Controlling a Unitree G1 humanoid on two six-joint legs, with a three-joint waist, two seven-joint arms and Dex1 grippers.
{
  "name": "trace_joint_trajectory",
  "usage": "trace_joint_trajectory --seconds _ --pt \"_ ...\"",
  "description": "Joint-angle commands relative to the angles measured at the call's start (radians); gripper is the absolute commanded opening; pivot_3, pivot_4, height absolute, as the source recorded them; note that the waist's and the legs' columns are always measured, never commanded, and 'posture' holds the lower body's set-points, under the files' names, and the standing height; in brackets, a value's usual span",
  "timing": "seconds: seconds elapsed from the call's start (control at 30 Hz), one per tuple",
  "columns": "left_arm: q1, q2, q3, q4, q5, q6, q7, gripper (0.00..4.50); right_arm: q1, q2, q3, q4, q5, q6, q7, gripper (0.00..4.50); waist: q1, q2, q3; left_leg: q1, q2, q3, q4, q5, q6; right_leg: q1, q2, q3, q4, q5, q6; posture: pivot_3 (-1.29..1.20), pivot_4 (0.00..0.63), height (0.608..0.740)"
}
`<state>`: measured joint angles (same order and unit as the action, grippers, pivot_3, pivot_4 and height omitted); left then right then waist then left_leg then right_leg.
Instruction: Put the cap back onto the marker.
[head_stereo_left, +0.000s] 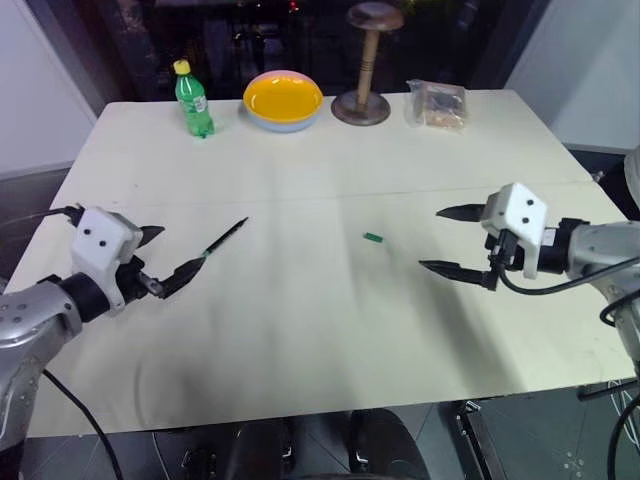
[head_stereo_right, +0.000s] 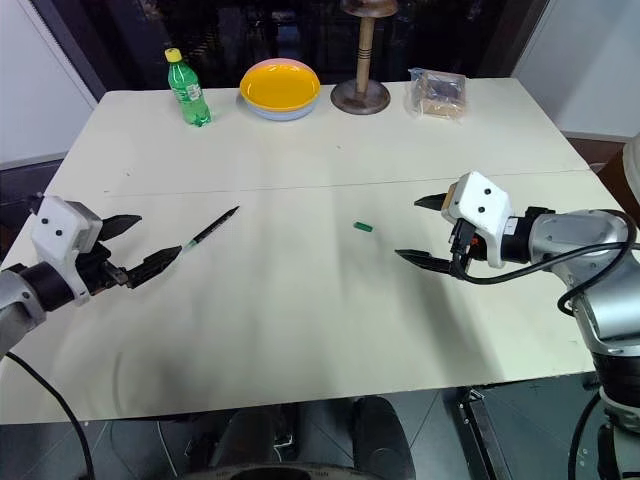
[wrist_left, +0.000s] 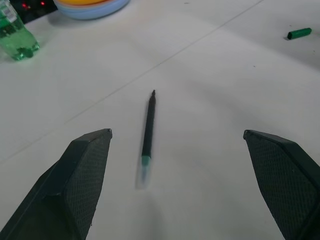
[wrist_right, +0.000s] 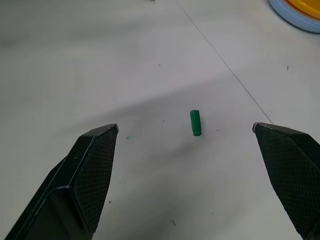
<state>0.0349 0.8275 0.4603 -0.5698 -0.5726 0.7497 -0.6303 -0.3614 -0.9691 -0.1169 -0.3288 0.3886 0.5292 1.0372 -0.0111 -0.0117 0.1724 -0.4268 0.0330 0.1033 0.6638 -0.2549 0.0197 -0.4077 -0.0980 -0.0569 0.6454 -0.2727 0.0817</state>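
The marker (head_stereo_left: 225, 237), thin and black with a green end, lies on the white table (head_stereo_left: 300, 330) left of centre. Its green end is nearest my left gripper (head_stereo_left: 182, 247). That gripper is open and hovers just before this end with nothing between its fingers. In the left wrist view the marker (wrist_left: 148, 127) lies ahead between the two spread fingers. The cap (head_stereo_left: 373, 238), a tiny green cylinder, lies alone near the table's middle. My right gripper (head_stereo_left: 429, 238) is open and empty a short way to the cap's right. The right wrist view shows the cap (wrist_right: 195, 123) ahead of its fingers.
Along the table's far edge stand a green bottle with a yellow lid (head_stereo_left: 193, 100), a yellow bowl (head_stereo_left: 283, 98), a wooden stand (head_stereo_left: 362, 100) and a clear plastic packet (head_stereo_left: 437, 103). A faint seam runs across the table beyond the marker and cap.
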Motion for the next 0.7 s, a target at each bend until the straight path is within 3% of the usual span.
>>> trace_joint_trajectory --seconds 0.03,0.43,0.7 --pt "-0.015 0.024 0.033 -0.016 -0.013 0.004 -0.006 4.41 -0.028 -0.017 -0.008 -0.012 0.011 0.004 0.004 4.5 0.0 0.0 0.0 0.0 0.0 0.0 0.0 0.0 0.0 0.0 0.0 0.0 0.0 0.0 0.0 0.0 0.15 0.74" --pt "-0.059 0.02 0.006 0.013 -0.002 0.016 0.014 4.41 -0.023 0.0 -0.002 -0.02 0.005 0.008 -0.016 4.5 -0.003 0.001 0.0 0.0 0.0 0.0 -0.001 -0.001 -0.002 -0.001 -0.002 0.0 0.0 0.0 0.0 0.0 0.15 0.74" --pt "-0.082 -0.074 -0.063 0.159 0.027 -0.123 -0.028 4.41 0.025 0.027 -0.023 -0.09 0.016 0.036 -0.084 4.5 0.0 0.001 0.0 0.0 -0.001 0.0 -0.002 -0.002 -0.003 -0.002 -0.003 0.0 0.0 0.0 0.0 0.0 0.15 0.74"
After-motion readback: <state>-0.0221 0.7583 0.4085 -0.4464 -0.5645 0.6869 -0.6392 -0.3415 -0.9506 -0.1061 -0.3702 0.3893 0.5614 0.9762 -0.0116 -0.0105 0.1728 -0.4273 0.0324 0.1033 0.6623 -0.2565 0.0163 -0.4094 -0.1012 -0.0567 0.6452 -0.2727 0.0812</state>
